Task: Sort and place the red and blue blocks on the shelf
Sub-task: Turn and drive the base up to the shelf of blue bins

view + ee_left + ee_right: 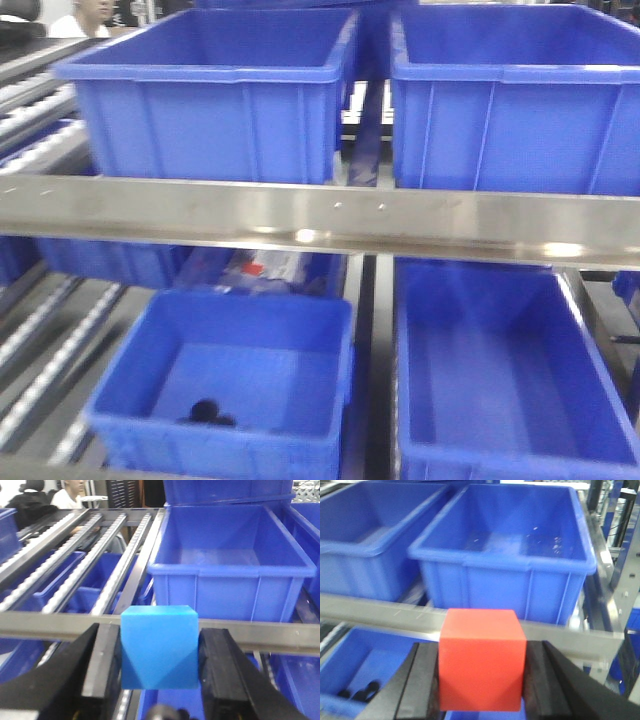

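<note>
In the front view we see the shelf (pixel 330 215), its brushed steel front rail crossing the picture from side to side. Large blue bins (pixel 200 130) sit above and below the rail. No arm and no block shows in this view.

In the left wrist view, the left gripper (pixel 159 655) is clamped on the blue block (pixel 158 640), with a black finger pressed against each side. The block hangs in front of the rail, not resting on anything. Roller tracks (pixel 75 565) run away on the left, and an empty-looking bin stands behind the rail on the right.

In the right wrist view, the right gripper (pixel 482 670) grasps the red block (pixel 482 655) in the same way, squeezed between two black fingers. The block is held in front of the rail, with a bin beyond it.

We judge the task about halfway done: both blocks are picked up and brought to the shelf, but neither is set down yet. The placing and letting go remain.
</note>
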You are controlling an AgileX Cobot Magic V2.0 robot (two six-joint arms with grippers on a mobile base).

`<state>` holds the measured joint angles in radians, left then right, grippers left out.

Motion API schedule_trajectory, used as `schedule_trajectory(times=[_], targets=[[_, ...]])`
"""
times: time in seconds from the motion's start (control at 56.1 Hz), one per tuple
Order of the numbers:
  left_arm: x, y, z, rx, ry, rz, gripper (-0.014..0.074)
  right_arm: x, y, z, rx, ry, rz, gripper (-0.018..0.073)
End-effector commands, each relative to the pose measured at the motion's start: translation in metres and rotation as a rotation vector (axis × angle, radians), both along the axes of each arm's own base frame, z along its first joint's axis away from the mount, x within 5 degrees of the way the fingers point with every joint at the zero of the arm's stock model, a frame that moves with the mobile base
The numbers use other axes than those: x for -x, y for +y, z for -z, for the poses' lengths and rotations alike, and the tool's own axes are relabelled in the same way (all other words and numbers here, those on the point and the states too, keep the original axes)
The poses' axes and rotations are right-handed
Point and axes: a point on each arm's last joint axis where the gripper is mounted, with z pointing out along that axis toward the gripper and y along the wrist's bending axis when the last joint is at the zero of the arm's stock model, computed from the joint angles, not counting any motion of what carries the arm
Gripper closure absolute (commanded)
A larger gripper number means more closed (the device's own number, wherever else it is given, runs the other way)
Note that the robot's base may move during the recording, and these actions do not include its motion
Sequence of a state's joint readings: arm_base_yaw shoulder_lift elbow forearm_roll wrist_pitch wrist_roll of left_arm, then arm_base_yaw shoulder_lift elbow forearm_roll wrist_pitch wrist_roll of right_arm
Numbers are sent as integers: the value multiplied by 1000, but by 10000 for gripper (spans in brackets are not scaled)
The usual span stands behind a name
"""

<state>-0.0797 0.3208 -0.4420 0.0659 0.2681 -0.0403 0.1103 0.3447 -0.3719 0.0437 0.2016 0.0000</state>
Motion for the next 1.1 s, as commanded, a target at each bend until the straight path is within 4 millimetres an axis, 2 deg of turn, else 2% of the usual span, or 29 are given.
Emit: schedule_trajectory(times=[0.0, 1.087], targets=[[1, -1, -17, 12, -111, 9, 269, 0, -1, -17, -7, -110, 8, 198], [1, -1, -17, 12, -111, 9, 269, 0, -1, -17, -7, -110, 8, 198]])
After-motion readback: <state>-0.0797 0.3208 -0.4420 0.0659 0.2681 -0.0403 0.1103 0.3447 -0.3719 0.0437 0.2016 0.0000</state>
